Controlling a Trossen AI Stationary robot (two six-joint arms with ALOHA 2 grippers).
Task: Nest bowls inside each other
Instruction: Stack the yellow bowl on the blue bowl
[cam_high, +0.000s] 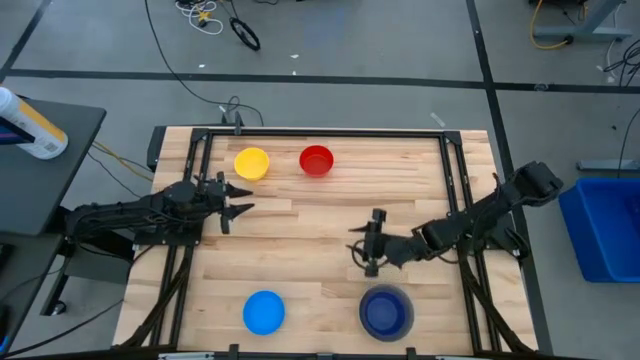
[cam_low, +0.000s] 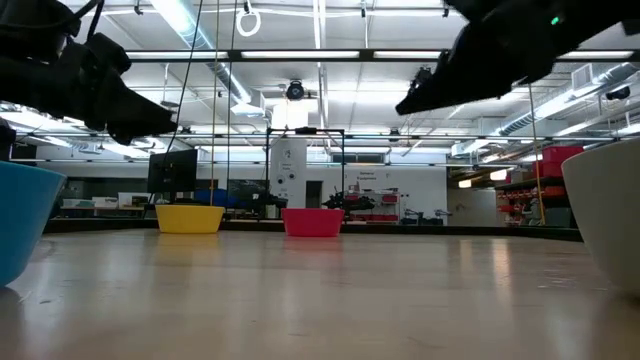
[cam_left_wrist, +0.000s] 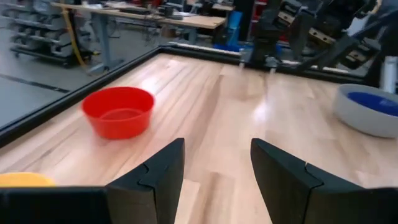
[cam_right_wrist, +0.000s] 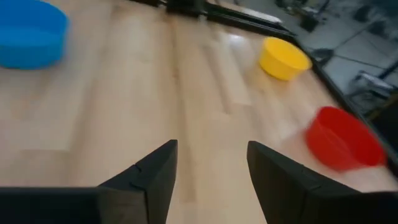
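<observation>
Surface: pale wooden plank table (cam_high: 330, 210) inside a black frame, grey workshop floor around it, cables trailing beyond the far edge.
Far row: yellow bowl (cam_high: 251, 163) and red bowl (cam_high: 316, 160), near each other but not touching.
Near row: light blue bowl (cam_high: 264, 312) alone; dark blue bowl (cam_high: 385, 310) already sitting inside the pale grey bowl (cam_high: 364, 301), whose rim shows around it.
Right gripper (cam_high: 368, 246): hangs over bare wood between the nested pair and the red bowl, fingers spread and empty.
Left gripper (cam_high: 232, 201): just short of the yellow bowl, fingers parted with nothing between them (bare planks show in the gap in its wrist view).
Step in hand: right arm moving empty, the next bowl for the stack not yet being picked; three remain loose.
Doing it well: straddle one wall of the bowl, one finger inside and one outside, lift clear, then lower centred over the dark blue one so rims seat evenly.
Materials: smooth, thin-walled plastic, round with gently flared sides; probably light and apt to slide on the wood if nudged.
</observation>
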